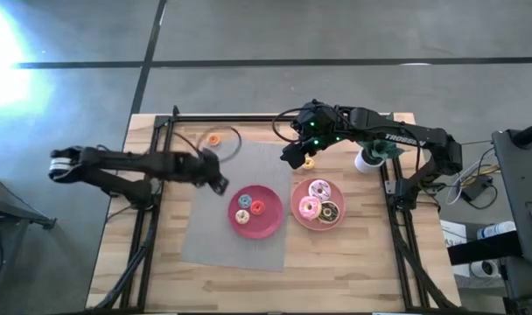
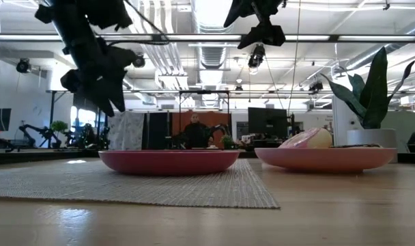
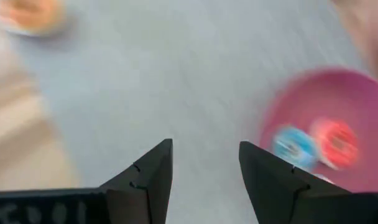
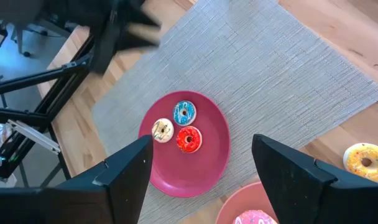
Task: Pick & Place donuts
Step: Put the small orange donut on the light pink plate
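My left gripper (image 1: 220, 179) (image 3: 204, 146) is open and empty above the grey mat (image 1: 215, 229), left of the darker pink plate (image 1: 268, 229). That plate holds a blue (image 4: 184, 112), a red (image 4: 189, 139) and a pale tiny donut (image 4: 162, 129). My right gripper (image 1: 292, 156) (image 4: 202, 142) is open and empty above the mat's far right corner. A yellow donut (image 1: 308, 162) (image 4: 365, 160) lies on the wood beside it. An orange donut (image 1: 214, 138) (image 3: 30, 12) lies on the wood at the far left. The lighter plate (image 1: 303, 220) holds two pink donuts (image 1: 319, 188) (image 1: 309, 207) and a brown one (image 1: 329, 211).
A white cup with a green thing (image 1: 368, 157) stands at the far right, under my right arm. Black frame rails (image 1: 161, 157) (image 1: 390, 188) run along both sides of the table. A potted plant (image 2: 371, 89) shows at the right in the low view.
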